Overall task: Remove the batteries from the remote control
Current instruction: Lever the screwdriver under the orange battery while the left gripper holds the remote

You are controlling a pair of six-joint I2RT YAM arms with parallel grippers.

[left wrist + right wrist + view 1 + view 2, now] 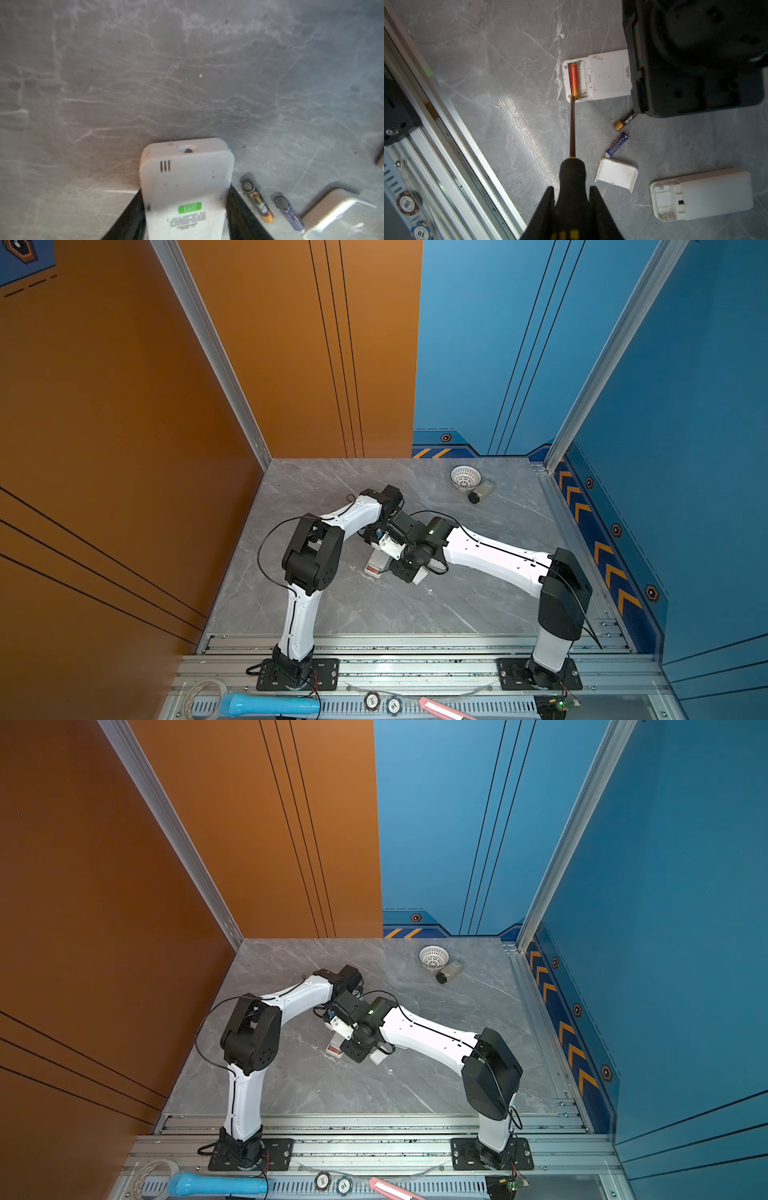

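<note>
My left gripper (184,197) is shut on the sides of the white remote control (187,182), which lies back-up on the table. In the right wrist view its battery bay (578,80) is uncovered, with an orange-red battery (574,80) in it. My right gripper (571,188) is shut on the black-and-yellow handle of a screwdriver (572,128). The screwdriver's tip rests at the near end of that battery. A black-and-gold battery (625,120) and a bluish battery (617,145) lie loose on the table beside the remote. In both top views the two grippers meet mid-table over the remote (374,566) (334,1048).
A white cover (616,174) and a second white remote (702,197) with an empty bay lie near the loose batteries. A white mesh basket (465,477) and a small jar (481,491) sit at the back right. The aluminium rail (452,145) with poker chips (406,203) runs along the front.
</note>
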